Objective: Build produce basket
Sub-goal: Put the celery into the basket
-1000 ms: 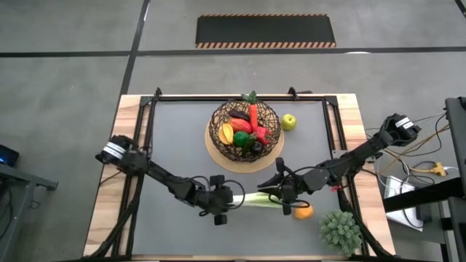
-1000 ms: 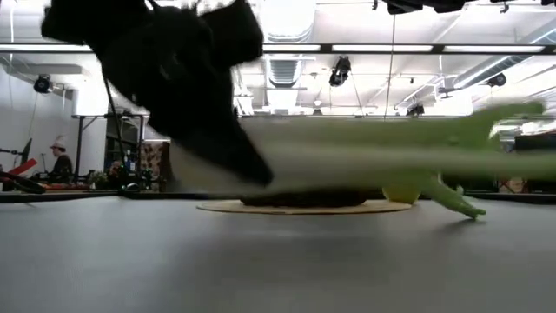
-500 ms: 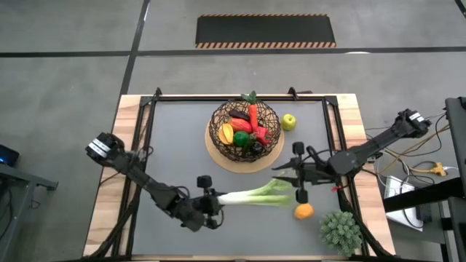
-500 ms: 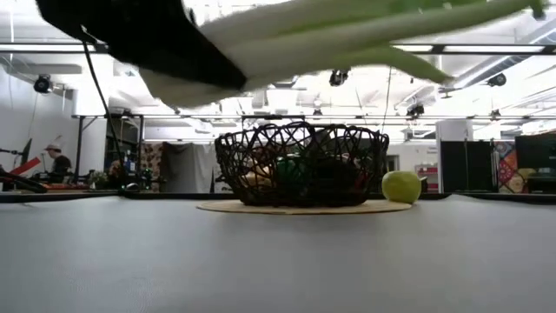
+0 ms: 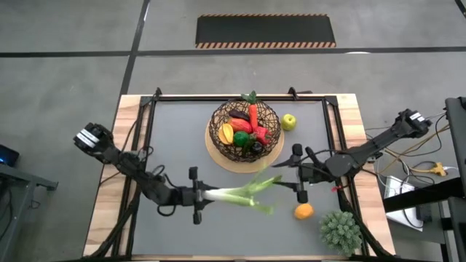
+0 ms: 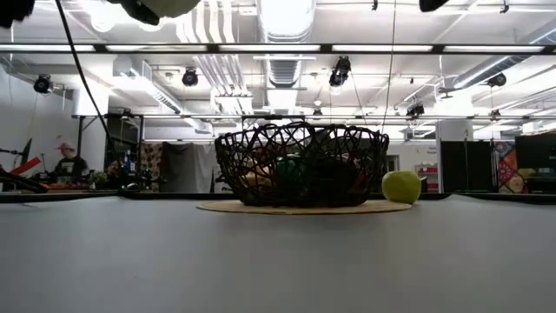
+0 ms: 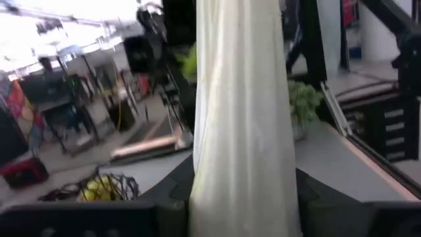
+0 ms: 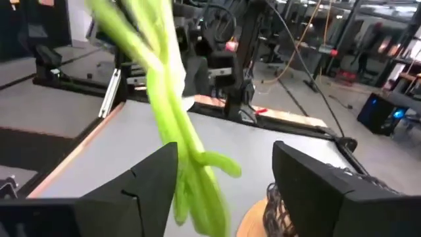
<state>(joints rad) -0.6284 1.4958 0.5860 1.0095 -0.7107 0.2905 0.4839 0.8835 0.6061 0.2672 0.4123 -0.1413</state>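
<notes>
The dark wire basket stands on its pale wooden disc at the far middle of the table, with peppers, a carrot and other produce inside. The low view shows the basket with a green apple beside it. My left gripper is shut on a long white-green leek, raised above the table's near middle. My right gripper stands open just beyond the leek's green leaves, which hang in front of its fingers. An orange lies near it. My left gripper pinches the leek's white root end between its two fingers. The fingers lie level, pointing toward the table's right, along the leek. The leek is lifted clear and sticks out toward the right, its green leaves drooping at the free end.
A green apple lies on the table right of the basket. A spiky green plant stands at the near right corner. Black rails run along the table's sides. A person sits far off in the room.
My right gripper has opened, let go of the leek's green end, and drawn back toward the right edge. My left gripper has gone up and toward the left edge with the leek. The leek is lifted clear, and its freed leaves now droop.
</notes>
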